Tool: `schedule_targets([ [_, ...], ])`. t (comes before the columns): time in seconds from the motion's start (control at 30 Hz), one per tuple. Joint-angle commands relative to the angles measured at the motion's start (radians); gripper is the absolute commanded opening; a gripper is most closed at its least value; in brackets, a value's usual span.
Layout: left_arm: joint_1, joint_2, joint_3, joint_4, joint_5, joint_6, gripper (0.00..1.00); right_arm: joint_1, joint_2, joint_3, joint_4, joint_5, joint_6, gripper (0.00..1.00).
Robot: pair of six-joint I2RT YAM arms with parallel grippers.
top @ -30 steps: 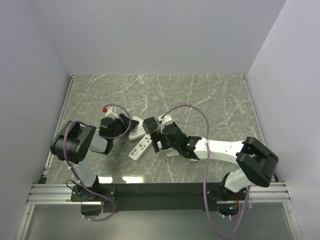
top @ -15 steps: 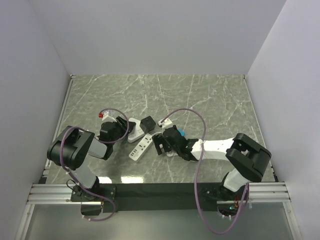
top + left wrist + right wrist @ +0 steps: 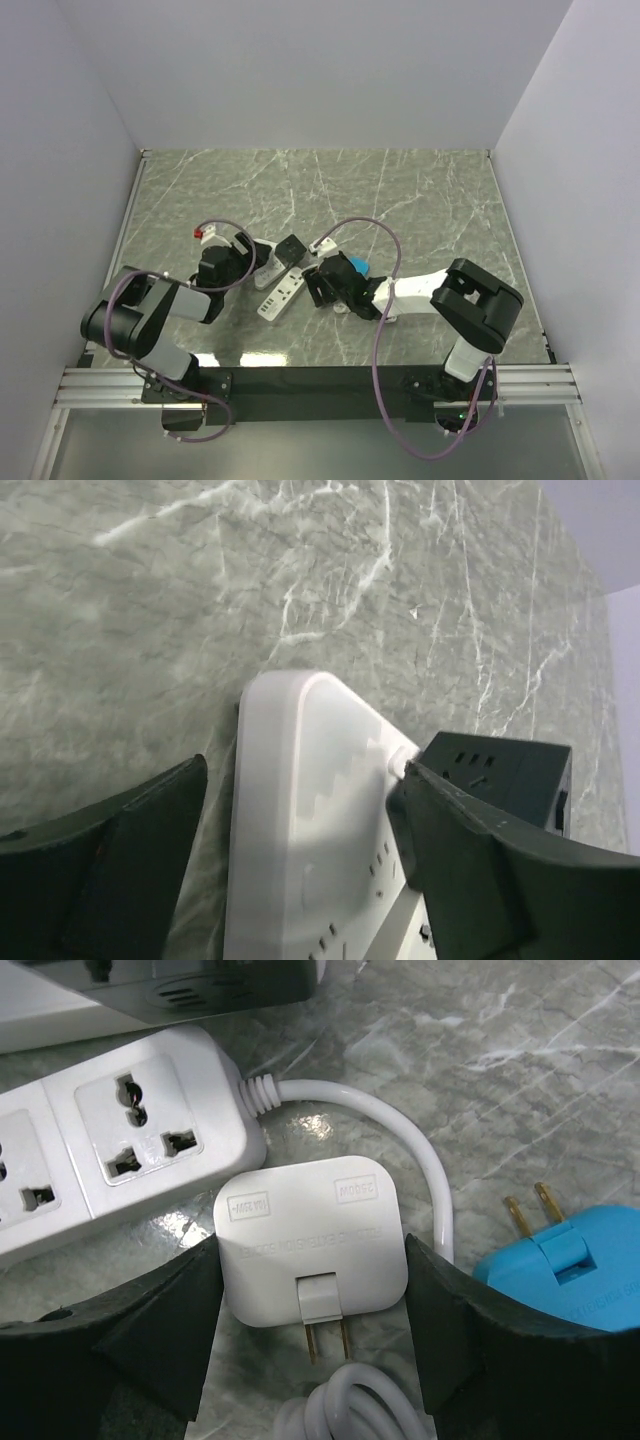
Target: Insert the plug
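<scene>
Left gripper (image 3: 298, 780): the jaws are now spread, where half a second ago they were drawn in on the white power strip (image 3: 300, 860). The strip is released and lies on the marble table (image 3: 150, 600) between the fingers. A black adapter cube (image 3: 505, 770) is noted just beside the strip's far end.

Right gripper (image 3: 310, 1250): the jaws, wide a second ago, are narrowed onto the white plug (image 3: 305, 1225), and both fingers are set against its sides. The plug is taken as grasped, though firmness cannot be judged. It lies flat on the table, prongs pointing back toward the wrist, just beside the socket strip (image 3: 120, 1150). A blue plug (image 3: 565, 1260) is left untouched nearby.

Judgement: bracing is given up and pick-up is begun. Insertion is not yet started. An unbraced strip may be pushed aside when the prongs are pressed in.
</scene>
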Motion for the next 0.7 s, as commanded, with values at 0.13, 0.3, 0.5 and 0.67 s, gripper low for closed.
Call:
schedule_targets([
  [0.13,-0.017,-0.208,-0.030,-0.220,-0.096,0.049,0.91,-0.004,-0.092,-0.012,-0.040,0.077,-0.003,0.41],
  [0.3,-0.054,-0.424,-0.061,-0.341,-0.151,0.068,0.92,-0.003,-0.224,-0.039,-0.055,0.084,0.006,0.02],
  [0.5,-0.123,-0.684,-0.112,-0.373,-0.014,0.114,0.90,0.005,-0.327,-0.072,-0.020,0.058,0.006,0.00],
  [0.67,-0.190,-0.701,-0.084,-0.373,0.103,0.088,0.89,0.043,-0.416,-0.105,0.028,0.017,-0.017,0.00],
])
